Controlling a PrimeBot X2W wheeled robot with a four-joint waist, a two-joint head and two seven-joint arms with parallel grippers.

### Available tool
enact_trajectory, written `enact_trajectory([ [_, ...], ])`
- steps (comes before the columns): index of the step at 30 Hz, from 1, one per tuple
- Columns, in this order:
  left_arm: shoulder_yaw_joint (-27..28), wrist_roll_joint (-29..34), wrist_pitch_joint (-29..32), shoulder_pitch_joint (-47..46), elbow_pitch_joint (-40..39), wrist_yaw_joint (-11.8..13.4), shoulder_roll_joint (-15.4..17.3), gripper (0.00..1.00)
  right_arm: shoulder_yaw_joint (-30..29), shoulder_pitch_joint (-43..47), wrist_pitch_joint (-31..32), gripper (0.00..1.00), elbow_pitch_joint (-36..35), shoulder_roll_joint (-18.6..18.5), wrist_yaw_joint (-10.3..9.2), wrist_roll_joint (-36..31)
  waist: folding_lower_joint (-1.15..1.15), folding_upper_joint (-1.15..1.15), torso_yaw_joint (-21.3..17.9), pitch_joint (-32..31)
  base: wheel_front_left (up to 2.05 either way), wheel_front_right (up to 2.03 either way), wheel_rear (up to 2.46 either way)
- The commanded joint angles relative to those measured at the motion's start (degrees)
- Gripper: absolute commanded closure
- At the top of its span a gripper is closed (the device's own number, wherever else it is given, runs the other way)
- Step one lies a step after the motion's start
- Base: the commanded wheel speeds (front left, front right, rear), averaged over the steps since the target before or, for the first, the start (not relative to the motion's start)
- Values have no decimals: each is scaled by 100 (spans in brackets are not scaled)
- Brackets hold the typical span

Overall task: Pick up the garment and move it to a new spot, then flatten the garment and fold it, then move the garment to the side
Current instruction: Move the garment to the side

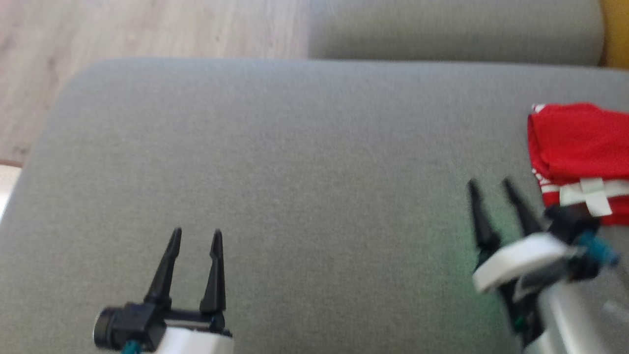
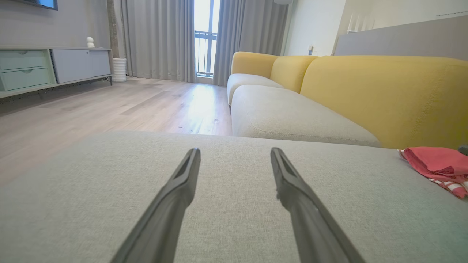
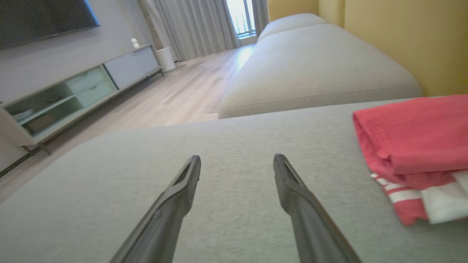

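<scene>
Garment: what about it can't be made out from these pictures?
- Head view: the garment runs off the right edge, the wrist of the right end effector covers its near corner, blur smears detail.
- Left wrist view: small, cut by the right edge.
- Right wrist view: cut by the right edge; top fold hides the layers beneath.

My fingers look like dark plastic, matt and smooth, with a faint sheen along their edges. The shell on my right wrist is glossy white plastic. The near cushion is grey woven cloth, matt and finely grained. At the right lies the garment, soft red cloth, matt, with white striped trim. The sofa back on the far right is yellow cloth, slightly nubby. The floor on the left is pale wood, smooth with a low shine. The far curtains are grey cloth.
</scene>
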Motion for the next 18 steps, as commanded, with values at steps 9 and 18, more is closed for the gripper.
enact_trajectory([
  [9,182,18,-54,486,-419,235,-8,0,668,622,-1396,0,-225,153,-5,-181,1,0,66,-700,0,0,0],
  [18,239,94,-54,773,-660,261,-8,0,498,1556,-1403,0,-920,311,-5,-768,1,0,-33,-815,0,0,0],
])
